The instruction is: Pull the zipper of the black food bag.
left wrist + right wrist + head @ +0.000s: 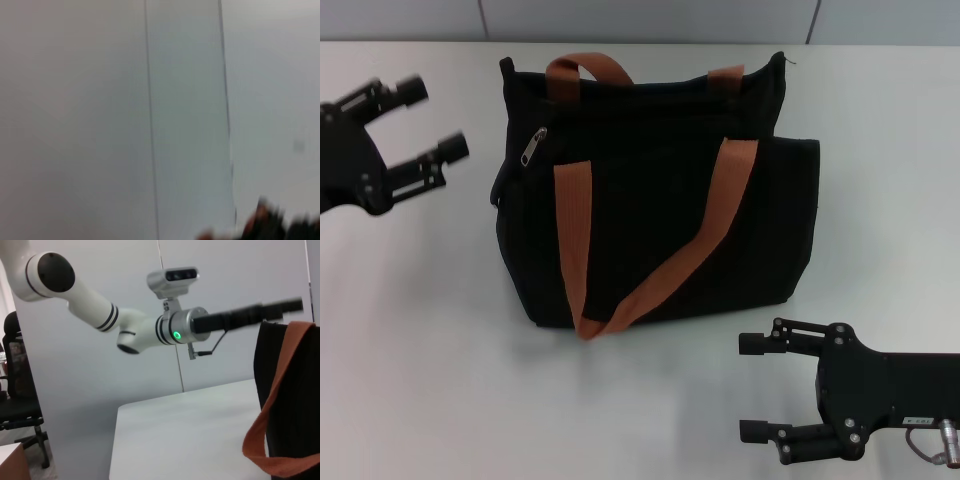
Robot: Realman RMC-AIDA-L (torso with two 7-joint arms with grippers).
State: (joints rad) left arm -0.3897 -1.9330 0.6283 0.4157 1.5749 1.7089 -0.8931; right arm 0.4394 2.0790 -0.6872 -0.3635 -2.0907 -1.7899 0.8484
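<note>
The black food bag stands upright in the middle of the white table, with two orange-brown strap handles. The zipper, a small silver pull tab, hangs at the bag's upper left corner. My left gripper is open and empty, in the air to the left of the bag, about level with the zipper and apart from it. My right gripper is open and empty, low in front of the bag's right side. The right wrist view shows the bag's edge, a strap and the left arm. The left wrist view shows mostly wall.
The white table runs around the bag on all sides. A grey panelled wall stands behind the table's far edge. A black office chair stands off the table, seen in the right wrist view.
</note>
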